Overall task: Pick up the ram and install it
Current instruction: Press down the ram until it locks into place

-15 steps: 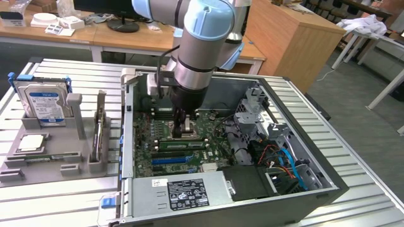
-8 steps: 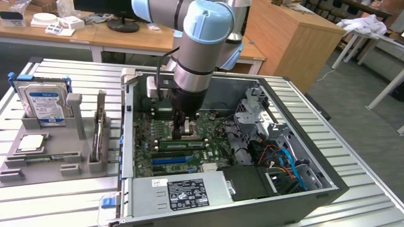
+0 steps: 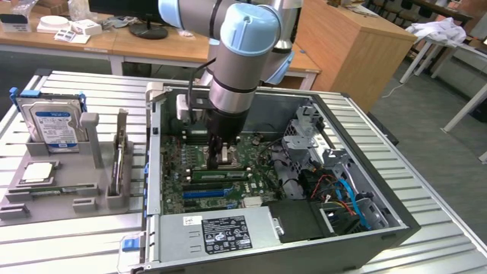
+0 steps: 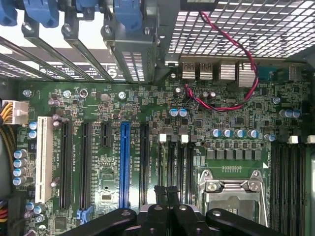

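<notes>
My gripper (image 3: pixel 220 160) reaches down into the open computer case onto the green motherboard (image 3: pixel 177 197). In the exterior view a long, narrow green stick, the ram (image 3: pixel 219 173), lies along the black slots just in front of the gripper. In the wrist view the two fingertips (image 4: pixel 160 190) stand pressed together, so the gripper (image 4: pixel 166 190) is shut, right over the black slots (image 4: pixel 182 164) beside the metal processor socket (image 4: pixel 231 191). Nothing shows between the fingertips. Whether they touch the ram I cannot tell.
A grey fixture (image 3: pixel 65 197) at the exterior view's left holds a hard drive (image 3: pixel 53 123) with a blue label, a square silver chip (image 3: pixel 38 171) and a thin board on edge (image 3: pixel 118 157). The power supply (image 3: pixel 220 231), drive cage (image 3: pixel 308 134) and cables (image 3: pixel 343 197) crowd the case.
</notes>
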